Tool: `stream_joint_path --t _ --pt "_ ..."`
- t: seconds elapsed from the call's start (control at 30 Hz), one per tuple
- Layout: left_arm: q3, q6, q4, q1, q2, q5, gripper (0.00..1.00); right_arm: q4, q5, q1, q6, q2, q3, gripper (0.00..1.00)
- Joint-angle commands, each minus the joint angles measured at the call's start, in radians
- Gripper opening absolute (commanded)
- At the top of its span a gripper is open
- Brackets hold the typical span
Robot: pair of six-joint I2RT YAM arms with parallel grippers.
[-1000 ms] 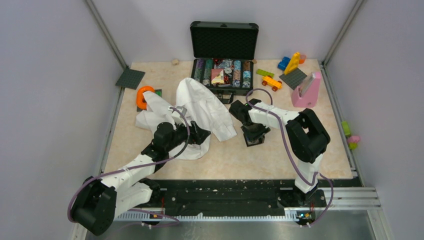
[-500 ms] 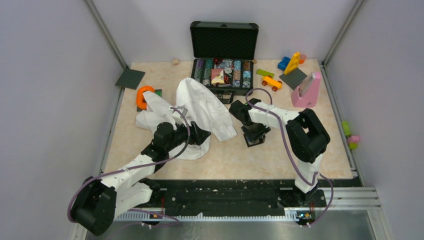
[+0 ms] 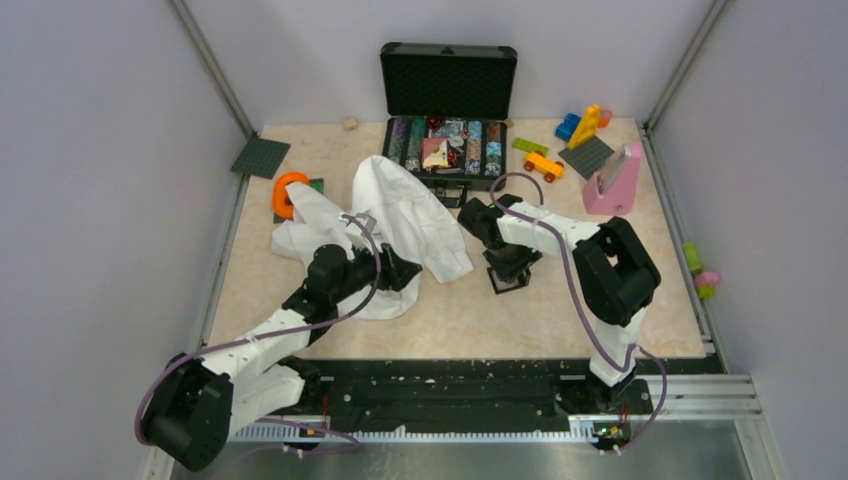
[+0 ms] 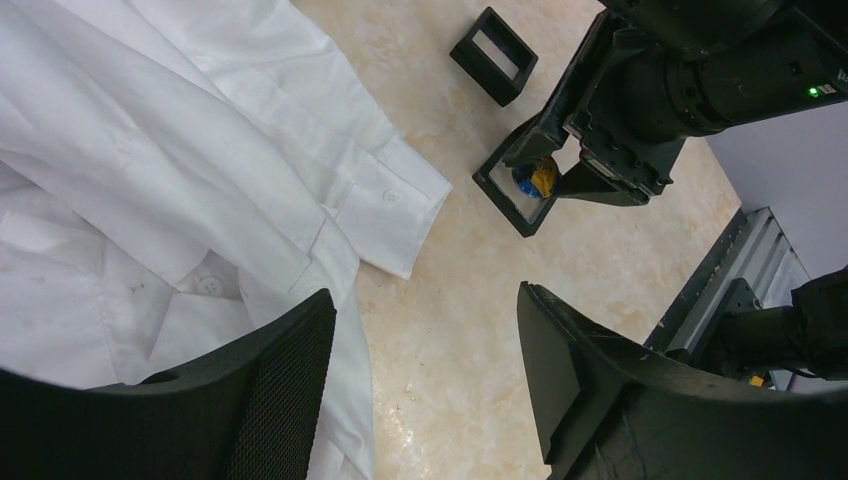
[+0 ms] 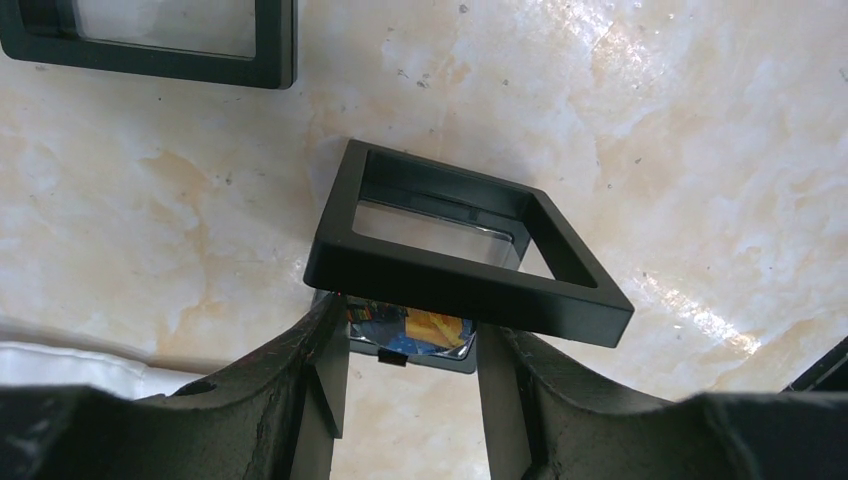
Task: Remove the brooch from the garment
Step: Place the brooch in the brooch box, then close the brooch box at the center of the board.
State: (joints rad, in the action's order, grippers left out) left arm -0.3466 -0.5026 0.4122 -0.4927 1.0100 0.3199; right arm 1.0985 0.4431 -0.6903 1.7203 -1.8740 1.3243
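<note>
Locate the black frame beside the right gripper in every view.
Top: frame at centre, under the right gripper.
Left wrist: upper right of centre, below that gripper.
Right wrist: centre, tilted, just ahead of that gripper.
Shared landmark: the white shirt lies to the frame's left in all three.

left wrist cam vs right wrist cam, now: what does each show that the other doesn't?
Left wrist only: the open left gripper and the white button-up shirt's buttoned cuff.
Right wrist only: the black square frame's top half tilted up above its lower part.
Both: the right gripper shut on a small blue-and-orange piece inside that frame, a second black square frame flat on the beige marble-look table, and some white shirt fabric.
</note>
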Motion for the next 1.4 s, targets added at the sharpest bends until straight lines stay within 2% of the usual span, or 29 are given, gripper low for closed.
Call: stream_joint_path --t 0.0,0.23,0.27,0.3,0.33,0.6,0.77,0.93,1.07,1.13,1.2,1.27,1.37 --pt "0.004 0.008 0.069 -0.002 -0.001 0.028 0.70 0.067 0.033 0.012 0.001 0.028 0.056 0.40" --pt "0.002 0.012 0.074 -0.003 0.004 0.039 0.66 0.018 0.030 0.014 -0.053 0.040 0.051 0.49" --pt "0.003 0.012 0.074 -0.002 0.005 0.041 0.66 0.023 0.035 0.014 -0.059 0.038 0.058 0.75" --pt "0.003 0.013 0.074 -0.002 0.007 0.043 0.65 0.023 0.039 0.014 -0.071 0.035 0.066 0.95" --pt "0.003 0.012 0.075 -0.003 0.008 0.043 0.65 0.049 0.041 0.014 -0.062 0.028 0.079 0.98" --pt "-0.001 0.015 0.077 -0.006 0.017 0.051 0.63 0.081 0.050 0.014 -0.051 0.019 0.101 0.99" --pt "0.000 0.015 0.076 -0.007 0.015 0.046 0.63 0.191 0.086 -0.018 -0.067 -0.025 0.241 0.97" --pt "0.001 0.021 0.074 -0.007 0.008 0.043 0.64 0.176 0.079 -0.074 -0.210 -0.039 0.391 0.93" --pt "0.004 0.030 0.078 -0.009 0.007 0.051 0.64 0.156 0.104 -0.078 -0.296 0.028 0.411 0.92" --pt "0.006 0.036 0.084 -0.009 0.010 0.057 0.67 0.138 0.150 -0.071 -0.331 0.087 0.363 0.91" --pt "0.005 0.040 0.090 -0.011 0.016 0.064 0.69 0.053 0.177 -0.055 -0.403 0.177 0.257 0.89" --pt "0.002 0.050 0.095 -0.020 0.026 0.070 0.70 -0.080 0.165 -0.011 -0.487 0.296 0.102 0.87" --pt "-0.018 0.073 0.087 -0.057 0.062 0.065 0.70 -0.342 0.104 0.072 -0.649 0.526 -0.165 0.80"
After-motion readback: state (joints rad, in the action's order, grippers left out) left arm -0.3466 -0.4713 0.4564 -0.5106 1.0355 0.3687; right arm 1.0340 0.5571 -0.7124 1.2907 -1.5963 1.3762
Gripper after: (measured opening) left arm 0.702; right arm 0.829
